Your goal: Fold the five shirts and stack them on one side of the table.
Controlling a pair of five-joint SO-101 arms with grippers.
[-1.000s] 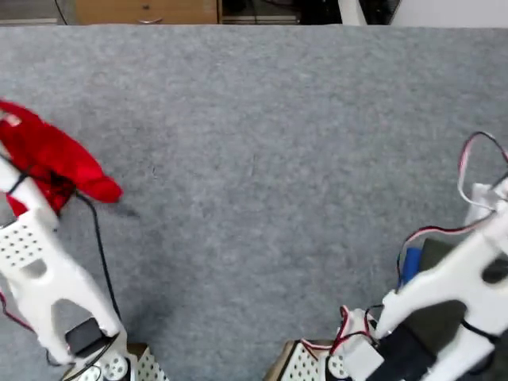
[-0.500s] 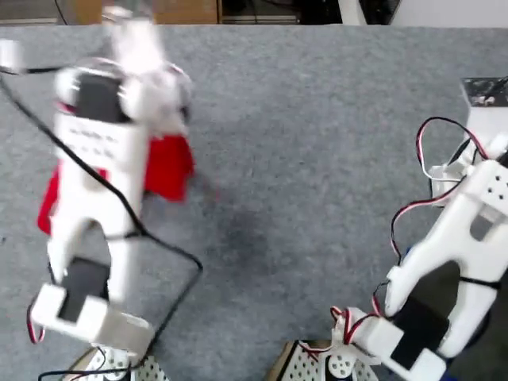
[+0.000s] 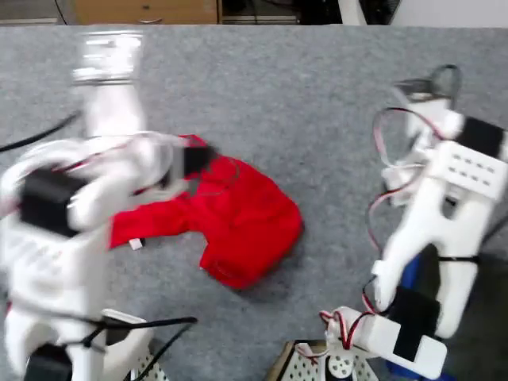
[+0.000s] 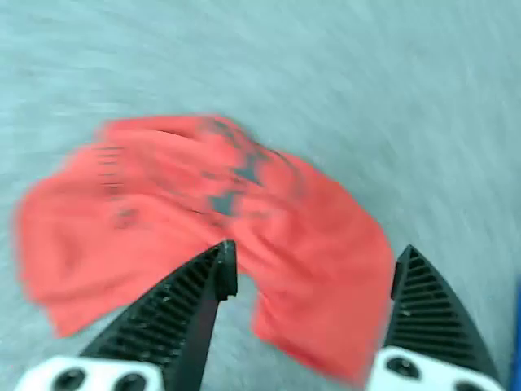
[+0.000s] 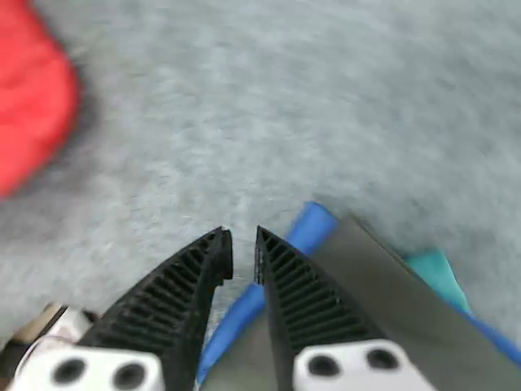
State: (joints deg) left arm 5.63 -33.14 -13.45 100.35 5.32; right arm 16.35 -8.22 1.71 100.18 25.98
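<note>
The left tool [image 4: 313,265] stands with its two black ribbed fingers [image 4: 203,285] spread wide apart and nothing clamped between them. In its own wrist view it hangs over the red shirt [image 4: 163,187], and whether a fingertip touches the cloth cannot be told. The red shirt [image 3: 246,218] lies crumpled and unfolded on the grey bench [image 3: 317,95], left of the middle in the high view. One sleeve trails out towards the left arm [image 3: 103,175], whose outline is too smeared there to make out its tool. The right tool [image 5: 242,240] has its fingers drawn almost together, with only a thin slit between the tips, and it grips nothing. It hangs above bare bench close to a blue piece [image 5: 313,224], a dark grey piece [image 5: 383,285] and a teal piece [image 5: 431,265]. These lie overlapping at the bench's right side; the edge of the red shirt [image 5: 32,106] shows well apart from them. In the high view the right arm [image 3: 444,206] stands over this blue and dark grey patch.
</note>
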